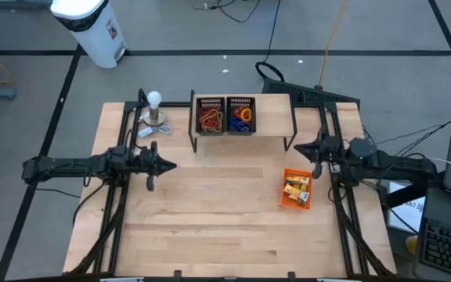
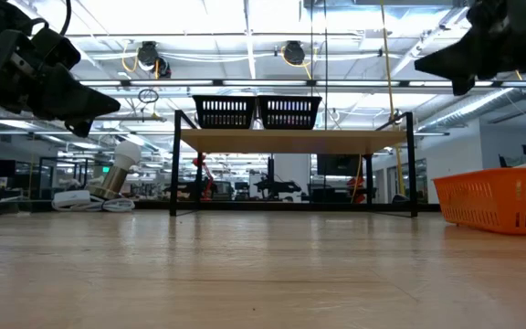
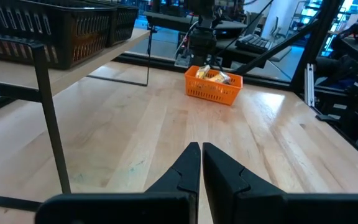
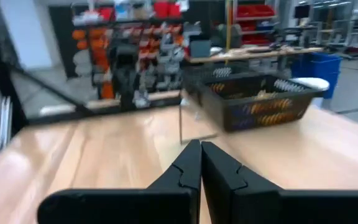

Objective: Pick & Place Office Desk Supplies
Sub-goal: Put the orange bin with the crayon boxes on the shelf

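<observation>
1. At 12 o'clock on the worktop (image 1: 210, 227), elastic loops (image 1: 224, 118) lie in two black baskets (image 1: 225, 115) on a shelf (image 1: 272, 125).
2. At 3 o'clock, yellow packets (image 1: 297, 188) fill an orange basket (image 1: 287, 197).
3. Left gripper (image 1: 171, 165) at 9 o'clock and right gripper (image 1: 298, 146) at 2 o'clock are closed, holding nothing.

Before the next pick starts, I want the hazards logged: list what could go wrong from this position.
1. The yellow packets sit loose in the shallow orange basket; a shut right tool reaching in may push the basket instead of gripping.
2. The two black baskets of elastic loops stand on a raised shelf; either arm could clip its frame.
3. The left tool, also shut, hovers near the ball-topped stand and could topple it.
</observation>
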`<state>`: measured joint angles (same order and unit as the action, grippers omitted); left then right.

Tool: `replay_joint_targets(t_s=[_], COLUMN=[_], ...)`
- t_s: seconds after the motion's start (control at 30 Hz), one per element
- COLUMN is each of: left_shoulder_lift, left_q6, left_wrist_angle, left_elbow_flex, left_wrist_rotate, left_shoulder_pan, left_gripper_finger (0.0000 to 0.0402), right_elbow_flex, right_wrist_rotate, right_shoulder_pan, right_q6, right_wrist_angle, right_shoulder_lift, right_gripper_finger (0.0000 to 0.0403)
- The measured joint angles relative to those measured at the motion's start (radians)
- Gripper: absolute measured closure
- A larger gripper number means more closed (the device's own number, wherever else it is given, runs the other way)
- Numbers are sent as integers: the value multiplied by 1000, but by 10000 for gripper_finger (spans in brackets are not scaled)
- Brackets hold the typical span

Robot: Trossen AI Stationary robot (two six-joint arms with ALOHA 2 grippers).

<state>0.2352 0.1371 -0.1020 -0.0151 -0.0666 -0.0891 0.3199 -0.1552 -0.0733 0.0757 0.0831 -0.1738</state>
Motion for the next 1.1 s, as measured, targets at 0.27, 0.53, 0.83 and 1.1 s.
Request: replay_joint_targets(t_s=[0.27, 0.53, 0.83, 1.1], left_shoulder_lift=[0, 0, 0, 0], left_q6=[-27, -39, -38, -52], left_wrist_angle=[0, 0, 0, 1], left_elbow_flex=[0, 0, 0, 0], left_wrist_rotate=[7, 16, 16, 15], left_shoulder_pan=[0, 0, 0, 0], left_gripper_finger=[380, 380, 380, 380], right_elbow_flex=[-91, -161, 92, 596], right_wrist_rotate=[26, 28, 22, 1], right_shoulder_pan=[51, 51, 52, 105], right_q6=[-43, -27, -21, 42], right_wrist_angle=[-72, -118, 42, 607], right_shoulder_lift=[40, 62, -48, -509], right_gripper_finger=[403, 403, 403, 403])
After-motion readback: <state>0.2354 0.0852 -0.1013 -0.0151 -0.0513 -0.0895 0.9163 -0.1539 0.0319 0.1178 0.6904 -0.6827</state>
